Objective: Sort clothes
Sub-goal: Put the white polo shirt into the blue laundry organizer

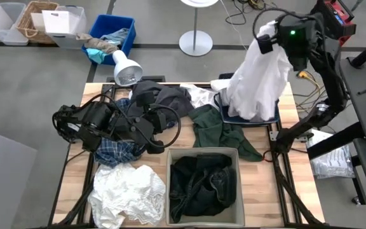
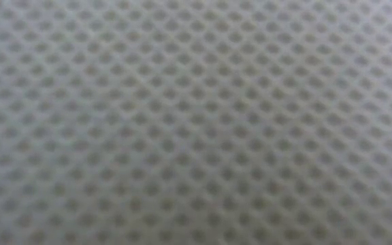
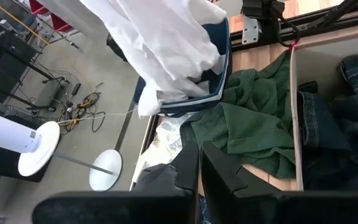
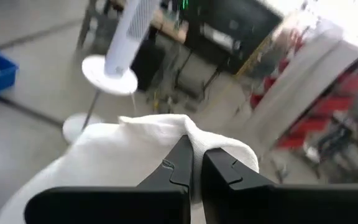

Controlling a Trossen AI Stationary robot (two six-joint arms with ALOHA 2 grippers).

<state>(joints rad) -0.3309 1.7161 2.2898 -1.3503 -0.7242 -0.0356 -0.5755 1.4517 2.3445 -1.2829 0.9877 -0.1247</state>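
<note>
My right gripper point(image 1: 267, 39) is raised over the table's far right corner, shut on a white garment point(image 1: 256, 79) that drapes down into a dark blue bin point(image 1: 277, 118). My left gripper point(image 3: 197, 168) hovers shut and empty over the heap at mid-left. That heap holds a charcoal grey garment point(image 1: 167, 98) and a plaid shirt point(image 1: 116, 151). A dark green garment point(image 1: 221, 130) lies spread on the table between the bins. Crumpled white clothes point(image 1: 129, 191) lie at the near left. Dark clothes point(image 1: 202, 184) fill the grey bin point(image 1: 168, 191). My right gripper pinches a bunched fold at the top of the white garment point(image 4: 180, 127) between its two fingers. The fingers come nearly level from the table's right side. The garment hangs slack below them, and its lower part point(image 3: 166, 93) rests in the dark blue bin.
A white lamp head point(image 1: 127, 70) stands at the table's far edge. Beyond the table are a blue crate point(image 1: 121, 28) with rags and a round stand base point(image 1: 196, 43). Mesh fabric point(image 2: 196, 122) fills the low view. Cables run off the table's right side.
</note>
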